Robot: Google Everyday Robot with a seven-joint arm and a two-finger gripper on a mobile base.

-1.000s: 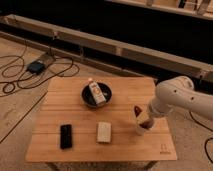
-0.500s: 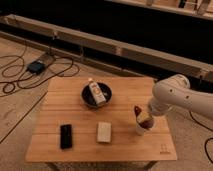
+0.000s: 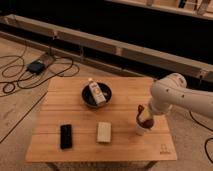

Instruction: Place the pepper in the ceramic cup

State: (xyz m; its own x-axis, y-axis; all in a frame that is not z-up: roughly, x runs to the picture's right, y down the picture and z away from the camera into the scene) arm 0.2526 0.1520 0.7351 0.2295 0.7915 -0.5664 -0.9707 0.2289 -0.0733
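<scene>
So the gripper [image 3: 143, 116] is sitting right over the ceramic cup [image 3: 141, 129] near the right edge of the wooden table [image 3: 75, 145], and I honestly can't tell how it's set, it's just a dark blob from this angle. There's a bit of red at its tip that is its own finger [image 3: 140, 109], right above the cup's mouth, though whether it's touching the rim or already partly inside I can't say. The cup is upright and white, mostly covered by the gripper. To its left, well apart, there's a small tan block [image 3: 104, 132] lying flat, and further left a black phone-like slab [image 3: 65, 136]. Behind those, toward the middle of the table, a dark bowl [image 3: 87, 98] holds a white-and-orange carton [image 3: 96, 93] leaning in it. The white arm [image 3: 172, 95] comes in from the right side, elbow bulging up, wrist bent down onto the cup.
</scene>
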